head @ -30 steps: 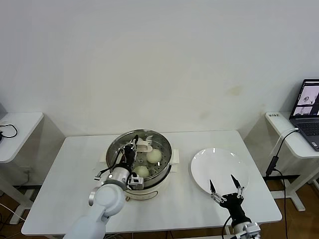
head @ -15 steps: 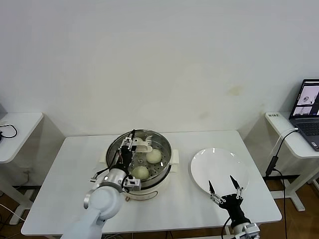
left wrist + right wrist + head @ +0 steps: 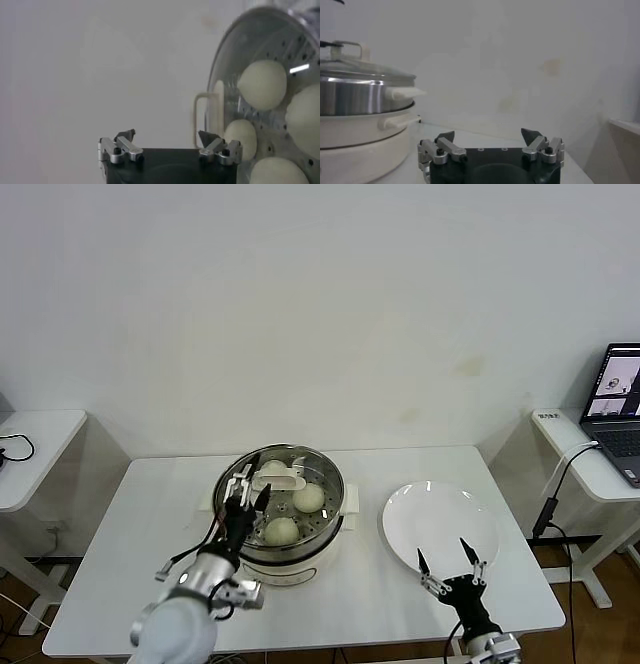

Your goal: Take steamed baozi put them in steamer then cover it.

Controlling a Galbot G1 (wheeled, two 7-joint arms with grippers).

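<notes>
Over the steamer (image 3: 290, 529), its cover (image 3: 281, 494) on, my left gripper (image 3: 243, 492) spreads released fingers; my right gripper (image 3: 446, 569) idles, fingers spread, beside the plate (image 3: 440, 524).

The left arm is reaching forward and up from the lower left of the head view, its pale rounded wrist housing leading into a dark pincer body. The left pincer (image 3: 245, 490) is pointing away from the robot with its two fingers spread wide and nothing between them. The right arm is staying low at the near right, only its end showing. The right pincer (image 3: 446, 567) is pointing upward and away, its two dark fingertips (image 3: 422, 561) splayed apart in a V, gripping nothing.
</notes>
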